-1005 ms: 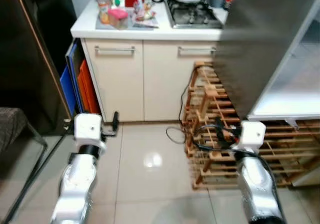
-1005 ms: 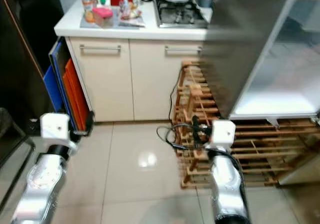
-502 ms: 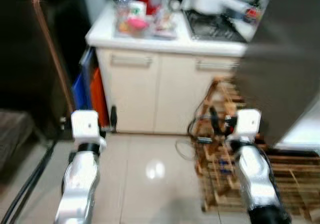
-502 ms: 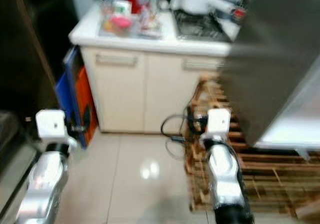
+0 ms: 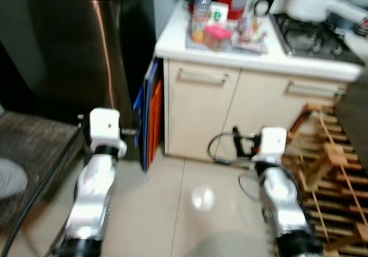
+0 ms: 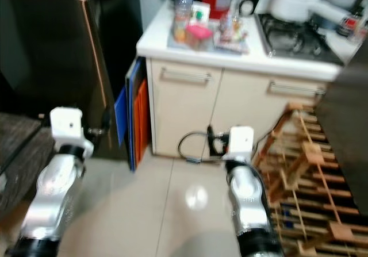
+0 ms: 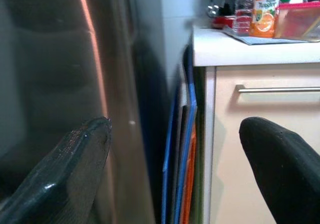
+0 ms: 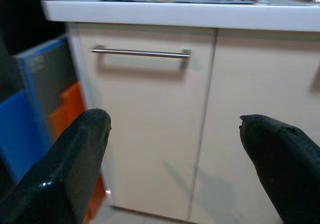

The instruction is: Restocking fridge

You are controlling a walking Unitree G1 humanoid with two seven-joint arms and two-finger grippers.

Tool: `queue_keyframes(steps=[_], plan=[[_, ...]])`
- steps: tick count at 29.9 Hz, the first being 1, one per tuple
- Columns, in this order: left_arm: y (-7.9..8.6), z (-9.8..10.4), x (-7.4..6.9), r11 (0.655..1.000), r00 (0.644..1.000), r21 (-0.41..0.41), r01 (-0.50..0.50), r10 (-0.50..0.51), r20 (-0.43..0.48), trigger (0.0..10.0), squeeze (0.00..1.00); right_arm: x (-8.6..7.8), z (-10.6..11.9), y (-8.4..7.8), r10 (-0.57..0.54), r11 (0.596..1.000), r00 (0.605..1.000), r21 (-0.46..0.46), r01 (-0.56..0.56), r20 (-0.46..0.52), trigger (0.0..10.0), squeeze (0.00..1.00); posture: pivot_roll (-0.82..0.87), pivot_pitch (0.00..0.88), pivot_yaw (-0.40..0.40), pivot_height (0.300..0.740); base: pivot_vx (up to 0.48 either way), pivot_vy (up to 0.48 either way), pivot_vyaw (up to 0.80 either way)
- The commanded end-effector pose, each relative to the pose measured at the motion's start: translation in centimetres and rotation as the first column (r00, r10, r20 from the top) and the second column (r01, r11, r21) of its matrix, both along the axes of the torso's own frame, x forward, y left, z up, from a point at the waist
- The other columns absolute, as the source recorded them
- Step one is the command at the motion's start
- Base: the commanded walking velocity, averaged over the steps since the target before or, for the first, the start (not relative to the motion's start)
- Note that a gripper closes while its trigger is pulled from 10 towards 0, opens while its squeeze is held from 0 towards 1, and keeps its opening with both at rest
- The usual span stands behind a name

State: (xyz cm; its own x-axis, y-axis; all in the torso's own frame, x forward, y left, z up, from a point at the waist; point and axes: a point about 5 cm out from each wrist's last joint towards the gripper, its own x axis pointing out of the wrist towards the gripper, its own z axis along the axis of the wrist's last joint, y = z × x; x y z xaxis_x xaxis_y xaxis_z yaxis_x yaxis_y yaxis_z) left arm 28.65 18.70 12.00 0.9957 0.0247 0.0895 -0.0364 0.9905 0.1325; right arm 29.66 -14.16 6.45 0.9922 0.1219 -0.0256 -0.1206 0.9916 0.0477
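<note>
Two empty, spread grippers, left gripper (image 7: 175,174) and right gripper (image 8: 172,164), before countertop tray (image 5: 198,43) of bottles.

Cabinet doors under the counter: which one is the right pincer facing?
The left-hand door, the one beside the blue and orange boards; its bar handle sits straight ahead between the open right pincer's fingers.

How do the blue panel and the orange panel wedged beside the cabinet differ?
The blue panel stands outermost, next to the dark fridge; the orange panel sits inside it, against the cream cabinet. The blue panel reaches higher, nearly to the white countertop, while the orange panel tops out lower. Both are flat, stand on edge on the floor, and fill the same narrow gap.
</note>
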Motion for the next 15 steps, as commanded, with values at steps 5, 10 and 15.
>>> queue_keyframes(steps=[5, 10, 15], plan=[[-1.7, -0.7, 0.4, 0.998, 0.997, -0.014, 0.059, -0.060, -0.048, 10.0, 0.00, 0.0, 0.0, -2.1, -0.077, 0.996, 0.997, -0.049, 0.078, 0.011, 10.0, 0.00, 0.00, 0.000, -0.010, 0.740, 0.377, 0.000, -0.16], [-1.6, -1.6, 0.5, 1.000, 0.995, -0.003, 0.027, -0.027, -0.093, 10.0, 0.00, 0.2, 0.2, -2.3, -0.088, 0.993, 0.996, -0.071, 0.089, 0.020, 10.0, 0.00, 0.00, 0.000, -0.014, 0.740, 0.000, 0.000, 0.00], [-1.6, -1.6, 0.4, 1.000, 0.995, -0.008, 0.030, -0.030, -0.093, 10.0, 0.00, 0.2, 0.1, -2.3, -0.092, 0.992, 0.996, -0.081, 0.093, 0.016, 10.0, 0.00, 0.00, 0.000, -0.012, 0.740, 0.000, 0.000, 0.00]])
